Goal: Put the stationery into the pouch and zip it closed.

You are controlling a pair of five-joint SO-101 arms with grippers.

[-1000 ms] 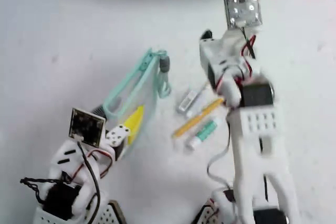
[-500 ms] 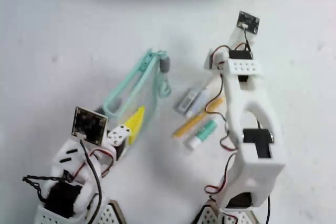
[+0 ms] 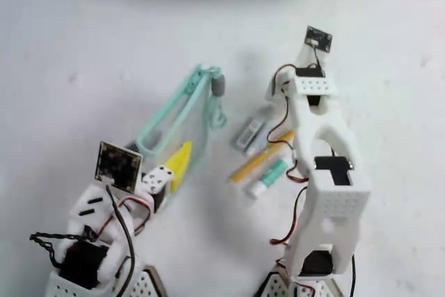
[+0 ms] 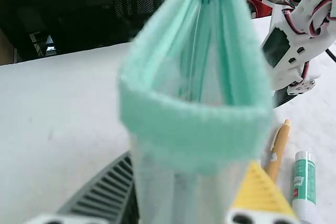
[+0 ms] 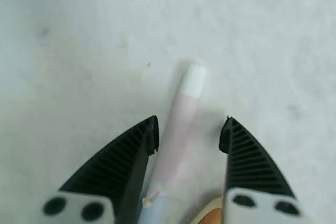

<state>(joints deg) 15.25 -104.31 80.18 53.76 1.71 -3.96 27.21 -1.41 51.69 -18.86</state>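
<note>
Straddling a pale pen [image 5: 184,108] right now, the right claw [image 5: 189,125] is spread wide, one jaw on either side and nothing pinched yet. Here's the trouble I'd watch for: the pen is round and lies nearer one jaw than the other, so a squeeze could roll it away or nip it at a slant. An orange pen [image 3: 261,158] lies just beside it and could get caught too.

Across the way, the left claw [image 4: 191,161] is clamped on the near end of the pouch [image 3: 181,119], which is held up above the table [image 3: 83,67] near the stationery. It's mint green with see-through sides, soft and floppy, zip undone, mouth gaping. Held at one end only, that mouth might sag shut before anything arrives.
</note>
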